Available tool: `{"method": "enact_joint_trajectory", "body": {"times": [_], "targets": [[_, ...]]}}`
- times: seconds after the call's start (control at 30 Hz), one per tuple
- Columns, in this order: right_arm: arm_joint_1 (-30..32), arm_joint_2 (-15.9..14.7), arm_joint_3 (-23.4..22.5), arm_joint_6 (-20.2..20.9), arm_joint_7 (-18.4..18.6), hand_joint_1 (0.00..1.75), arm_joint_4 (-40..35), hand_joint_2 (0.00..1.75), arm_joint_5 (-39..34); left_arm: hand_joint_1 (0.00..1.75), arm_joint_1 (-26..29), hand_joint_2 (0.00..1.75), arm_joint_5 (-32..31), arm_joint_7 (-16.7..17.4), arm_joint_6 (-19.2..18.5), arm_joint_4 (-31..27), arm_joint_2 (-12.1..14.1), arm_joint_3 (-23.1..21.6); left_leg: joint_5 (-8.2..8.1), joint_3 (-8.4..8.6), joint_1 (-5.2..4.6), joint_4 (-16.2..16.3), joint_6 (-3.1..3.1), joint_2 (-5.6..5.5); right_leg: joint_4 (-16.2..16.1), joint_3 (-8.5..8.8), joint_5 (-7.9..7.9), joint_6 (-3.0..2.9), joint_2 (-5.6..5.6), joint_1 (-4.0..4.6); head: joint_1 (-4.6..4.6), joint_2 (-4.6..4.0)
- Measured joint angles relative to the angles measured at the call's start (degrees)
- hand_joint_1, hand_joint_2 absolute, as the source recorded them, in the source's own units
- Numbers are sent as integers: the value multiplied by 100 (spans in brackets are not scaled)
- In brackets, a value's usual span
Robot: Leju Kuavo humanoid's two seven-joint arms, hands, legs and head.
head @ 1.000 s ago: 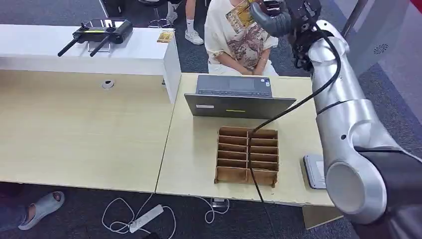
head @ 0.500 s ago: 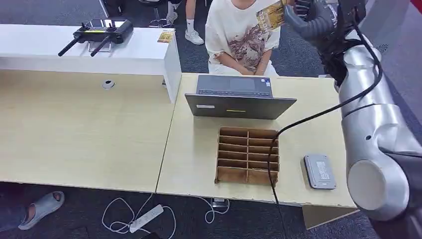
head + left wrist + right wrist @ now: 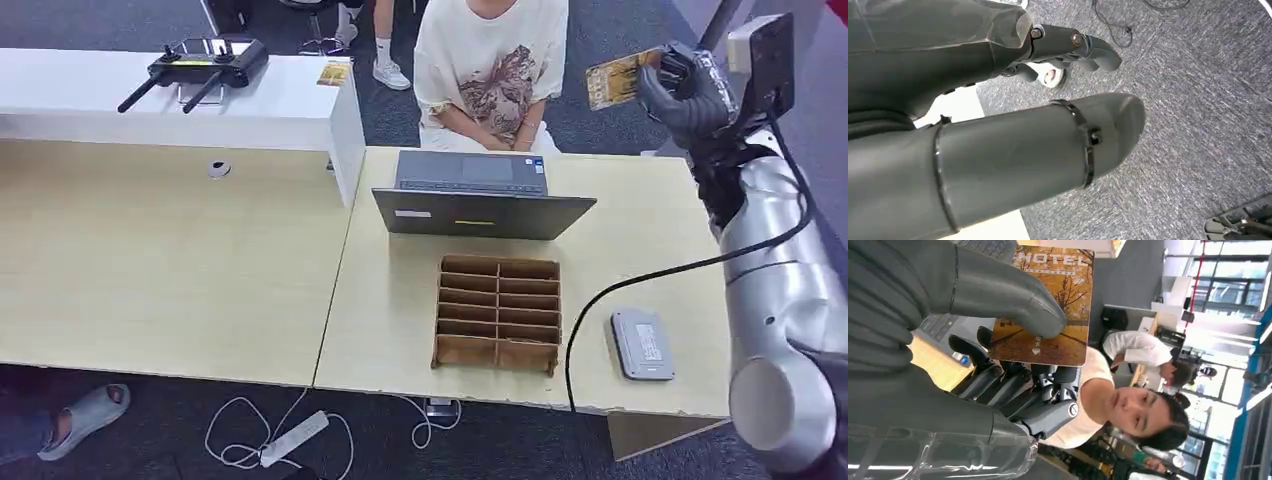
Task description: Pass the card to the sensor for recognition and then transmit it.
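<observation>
— What is seen nearest on the table (image 3: 400, 330)?
— A grey sensor (image 3: 642, 344) is seen by the near edge, beside a cardboard divider tray (image 3: 497, 312); a laptop (image 3: 480, 195) is set behind.
— And the card (image 3: 622, 77)?
— It is held up beyond the far edge, pinched under the right hand (image 3: 690, 90)'s thumb, near a seated person (image 3: 490, 70).
— The left hand (image 3: 1068, 45)?
— Nothing is held; its fingers are loosely extended.

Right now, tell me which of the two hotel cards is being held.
The card the right robot hand holds up beyond the desk's far right corner; the other card lies flat on the white counter.
</observation>
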Motion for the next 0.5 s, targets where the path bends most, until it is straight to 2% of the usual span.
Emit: {"method": "enact_joint_trajectory", "body": {"times": [0.5], "targets": [[881, -739, -2, -48, -140, 175, -276, 175, -453, 0, 35, 0, 70, 44, 24, 0, 26, 0, -1, -2, -2, 0, 2, 0, -2, -2, 0, 1, -1, -2, 0, 0]]}}
